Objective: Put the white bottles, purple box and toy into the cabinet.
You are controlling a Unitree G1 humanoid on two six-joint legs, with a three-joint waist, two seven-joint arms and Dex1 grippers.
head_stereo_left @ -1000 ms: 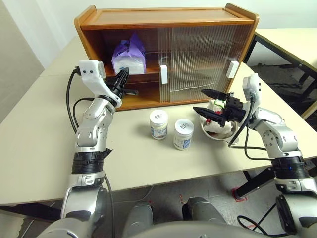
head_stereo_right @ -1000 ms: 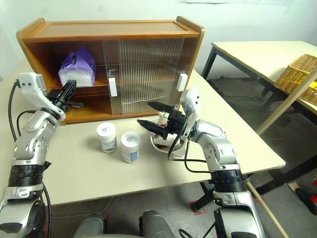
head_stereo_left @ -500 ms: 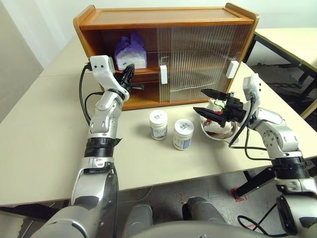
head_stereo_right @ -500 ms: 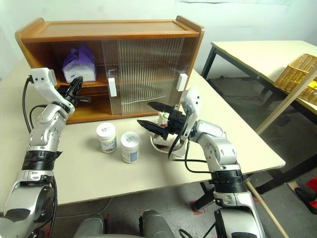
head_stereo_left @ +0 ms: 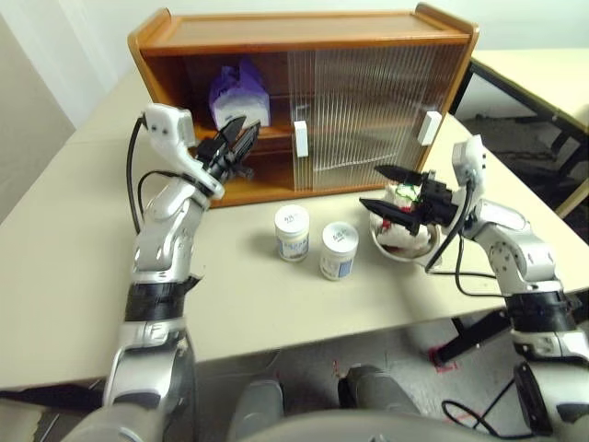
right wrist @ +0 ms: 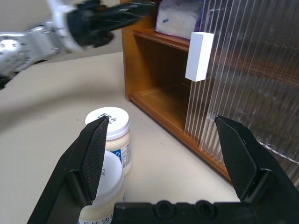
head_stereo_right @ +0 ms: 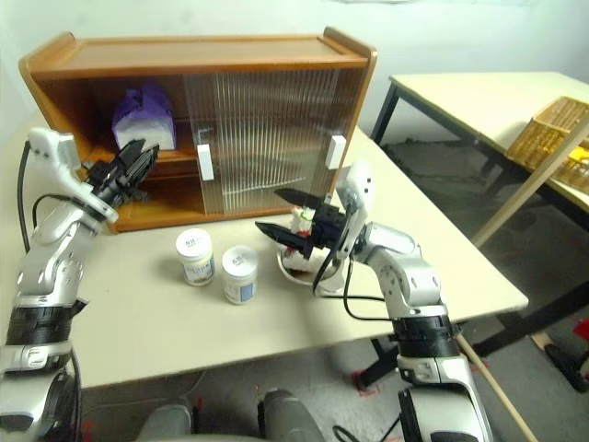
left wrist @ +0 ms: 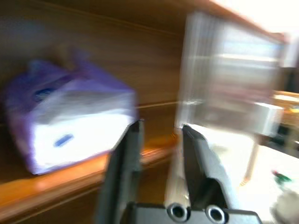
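Lavender-purple soft tissue pack sits on the orange-brown wooden cabinet's upper shelf (released: left gripper parted, empty); two white lidded jars and plush snowman toy remain outside, right gripper wide open.

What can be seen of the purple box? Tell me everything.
The purple box is a soft lavender tissue pack with a white face and a small blue logo, its top crumpled into peaks. It sits upright on the upper shelf of the cabinet, in the open left side, touching only the shelf. The left gripper is apart from it.
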